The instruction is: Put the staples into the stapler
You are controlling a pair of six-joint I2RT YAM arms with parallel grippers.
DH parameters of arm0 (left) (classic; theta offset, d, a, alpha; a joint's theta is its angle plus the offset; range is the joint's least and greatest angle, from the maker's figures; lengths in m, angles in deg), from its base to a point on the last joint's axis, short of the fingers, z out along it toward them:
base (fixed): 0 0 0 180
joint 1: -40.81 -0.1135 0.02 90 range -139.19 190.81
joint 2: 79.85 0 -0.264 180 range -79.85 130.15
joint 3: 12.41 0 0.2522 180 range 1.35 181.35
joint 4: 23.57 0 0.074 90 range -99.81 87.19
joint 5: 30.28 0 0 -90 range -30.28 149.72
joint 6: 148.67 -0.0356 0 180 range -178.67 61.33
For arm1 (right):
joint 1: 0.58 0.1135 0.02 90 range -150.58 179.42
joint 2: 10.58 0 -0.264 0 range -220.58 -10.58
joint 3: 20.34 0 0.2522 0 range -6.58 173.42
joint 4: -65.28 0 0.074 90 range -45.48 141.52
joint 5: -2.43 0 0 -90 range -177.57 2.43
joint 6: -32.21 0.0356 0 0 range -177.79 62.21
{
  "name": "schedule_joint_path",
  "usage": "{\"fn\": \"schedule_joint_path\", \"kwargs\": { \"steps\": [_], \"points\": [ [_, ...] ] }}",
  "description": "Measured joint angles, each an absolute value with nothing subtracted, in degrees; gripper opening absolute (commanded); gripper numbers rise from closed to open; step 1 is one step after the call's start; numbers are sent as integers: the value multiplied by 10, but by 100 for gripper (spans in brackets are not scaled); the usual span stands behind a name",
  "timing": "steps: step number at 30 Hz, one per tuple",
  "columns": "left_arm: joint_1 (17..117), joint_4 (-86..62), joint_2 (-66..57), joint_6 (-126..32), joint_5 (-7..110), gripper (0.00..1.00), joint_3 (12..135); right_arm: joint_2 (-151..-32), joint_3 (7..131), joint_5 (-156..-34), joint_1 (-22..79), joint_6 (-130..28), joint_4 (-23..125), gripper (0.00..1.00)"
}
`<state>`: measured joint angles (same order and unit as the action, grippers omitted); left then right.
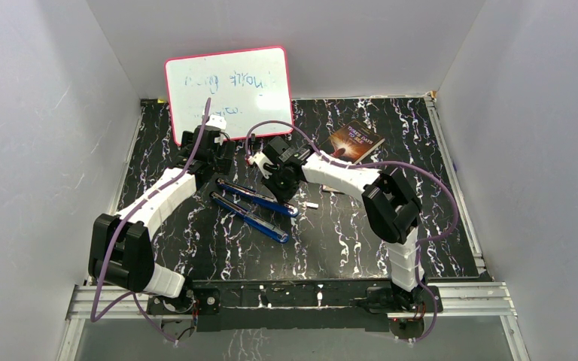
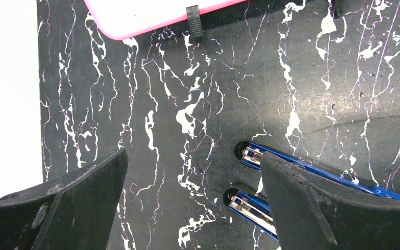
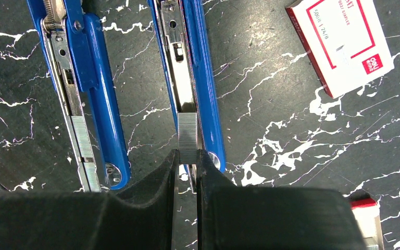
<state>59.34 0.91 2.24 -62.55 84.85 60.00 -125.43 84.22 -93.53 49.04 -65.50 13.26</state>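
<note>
Though half-hidden, staples [image 3: 188, 133] in right hand [image 3: 188, 155]

The staples [image 3: 188, 136] pass at their near end between the fingers of the right gripper [image 3: 187, 159], so that end is hidden. Ahead of this gripper, both blue staplers are cut off by the top edge. To its right, a red-and-white item [image 3: 365, 202] is mostly covered. The left gripper [image 2: 192, 156] hides most of the staplers behind one finger. The whiteboard [image 1: 229, 90] writing is too faint to read.
</note>
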Motion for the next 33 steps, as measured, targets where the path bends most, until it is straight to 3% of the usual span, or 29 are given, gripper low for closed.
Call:
{"fn": "schedule_joint_path", "kwargs": {
  "steps": [28, 33],
  "points": [
    [594, 9, 22, -626, 849, 98, 600, -1282, 882, -933, 490, -655, 91, 0],
    [594, 9, 22, -626, 849, 98, 600, -1284, 885, -933, 490, -655, 89, 5]
  ]
}}
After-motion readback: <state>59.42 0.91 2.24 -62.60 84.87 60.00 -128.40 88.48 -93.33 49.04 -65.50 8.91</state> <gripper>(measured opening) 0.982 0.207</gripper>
